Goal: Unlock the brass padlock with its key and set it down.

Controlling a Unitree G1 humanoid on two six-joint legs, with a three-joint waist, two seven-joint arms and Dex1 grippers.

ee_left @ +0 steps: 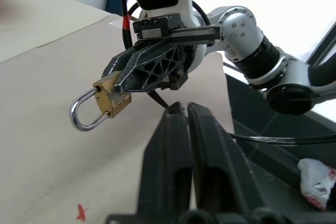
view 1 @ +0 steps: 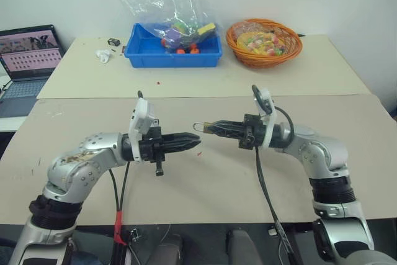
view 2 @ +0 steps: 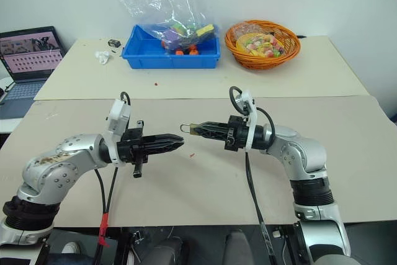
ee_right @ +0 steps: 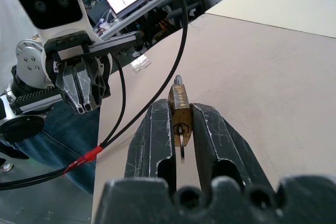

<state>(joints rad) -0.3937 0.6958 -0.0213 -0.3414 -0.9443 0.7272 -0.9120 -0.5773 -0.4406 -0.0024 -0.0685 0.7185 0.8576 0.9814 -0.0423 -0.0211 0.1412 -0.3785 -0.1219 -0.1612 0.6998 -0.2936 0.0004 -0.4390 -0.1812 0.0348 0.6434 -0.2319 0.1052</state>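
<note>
Your right gripper (view 1: pixel 211 128) pinches the small golden-yellow brass padlock (ee_left: pixel 112 96) between its two black fingertips, above the tan cardboard-covered table (view 1: pixel 205 184). The padlock's thin silvery U-shaped shackle (ee_left: pixel 86 113) sticks out past the fingertips toward your left gripper (view 1: pixel 192 143), and from the right wrist view you see the keyhole end (ee_right: pixel 180 129) facing back along the fingers, with a small silvery piece hanging just beneath it. Whether that piece is the key, you cannot tell.

Your left gripper has its jaws pressed together on nothing. It points level at the padlock, tip near the shackle but apart from it; from the left tip the padlock lies at about 2 o'clock in the head view.

From the padlock, the blue plastic bin (view 1: pixel 172 49) with the crumpled clear bag sits at 12 o'clock, the orange woven basket (view 1: pixel 263 43) of colourful bits at 1 o'clock, and the open laptop (view 1: pixel 30 51) at 10 o'clock.
</note>
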